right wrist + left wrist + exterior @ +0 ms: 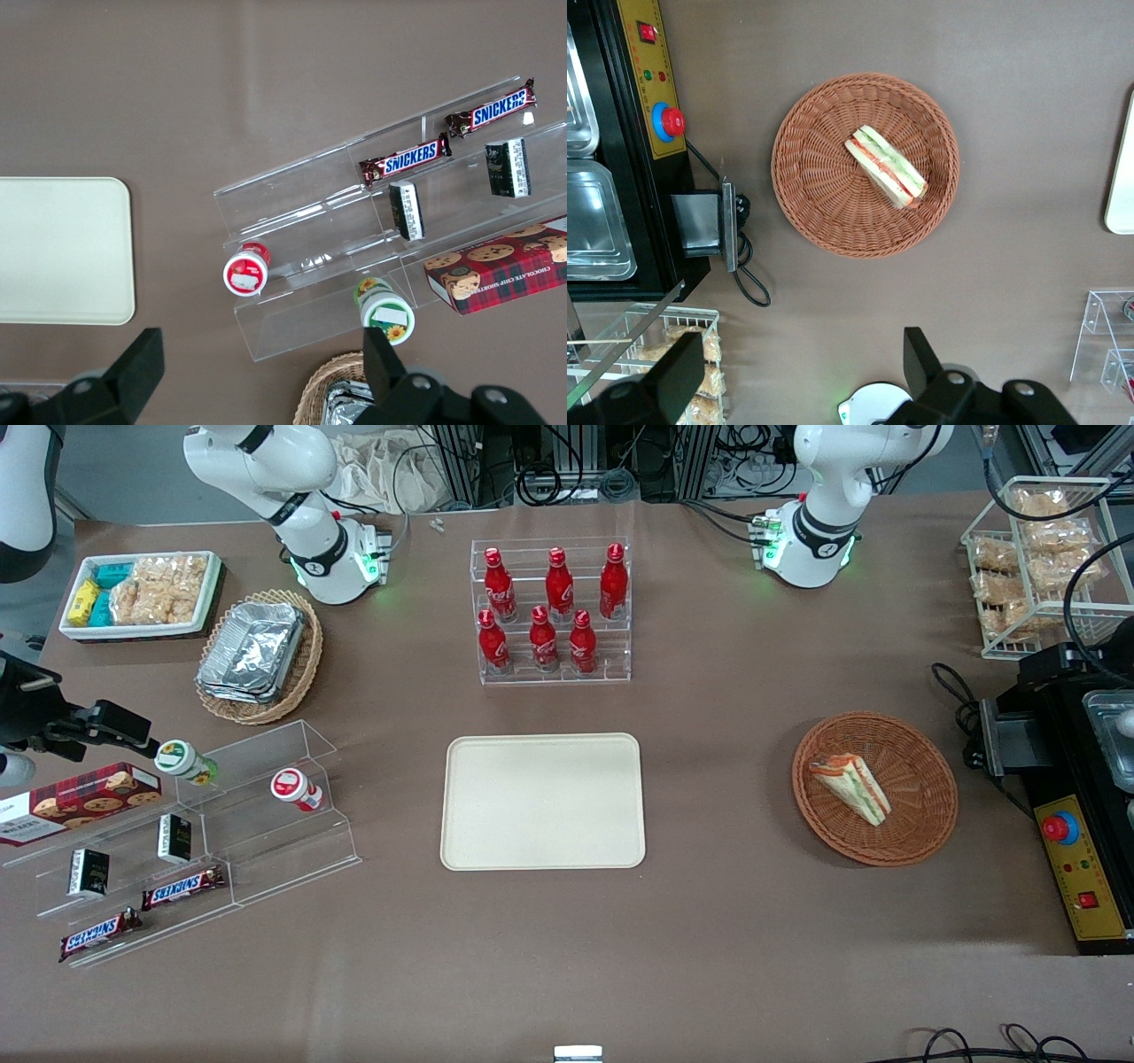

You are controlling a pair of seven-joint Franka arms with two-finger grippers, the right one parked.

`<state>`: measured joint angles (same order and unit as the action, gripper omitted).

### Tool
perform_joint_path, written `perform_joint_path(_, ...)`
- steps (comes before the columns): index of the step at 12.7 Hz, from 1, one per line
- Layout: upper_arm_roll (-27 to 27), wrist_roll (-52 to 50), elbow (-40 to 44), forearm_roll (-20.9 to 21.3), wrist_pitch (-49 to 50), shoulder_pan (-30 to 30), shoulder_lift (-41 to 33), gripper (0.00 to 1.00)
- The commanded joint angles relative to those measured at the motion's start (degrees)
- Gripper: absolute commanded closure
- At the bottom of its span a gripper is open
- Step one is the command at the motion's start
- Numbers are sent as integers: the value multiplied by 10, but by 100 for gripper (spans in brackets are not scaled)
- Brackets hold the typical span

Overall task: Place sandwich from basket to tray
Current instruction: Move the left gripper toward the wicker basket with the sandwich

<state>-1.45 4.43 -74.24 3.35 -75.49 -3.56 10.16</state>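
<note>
The sandwich lies in the round reddish-brown wicker basket toward the working arm's end of the table. The left wrist view shows the wedge lying on its side in the basket, filling layers showing. The cream-beige tray lies flat and bare at the table's middle; its edge shows in the left wrist view. My left gripper is open and empty. It hangs high above the table, apart from the basket, near the black machine.
A black machine with a red button stands beside the basket. A white wire rack of snacks stands farther from the camera. A clear rack of red bottles stands farther than the tray. Clear snack shelves and a foil-tray basket lie toward the parked arm's end.
</note>
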Motion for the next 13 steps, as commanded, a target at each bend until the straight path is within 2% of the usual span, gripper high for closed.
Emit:
perform_joint_path(1,7,-14,20,-6,4,10,13,0)
perform_joint_path(3,7,-13,17,-5,4,11,13,0)
perform_joint_path(5,7,-12,-29,-1,-2,12,14,0)
perform_joint_path(7,8,-17,-112,-11,-58,11,-26,0)
perform_joint_path(10,1,-101,-291,-19,-210,14,-112,0)
perform_joint_path(13,-7,-154,-403,-21,-326,14,-127,0)
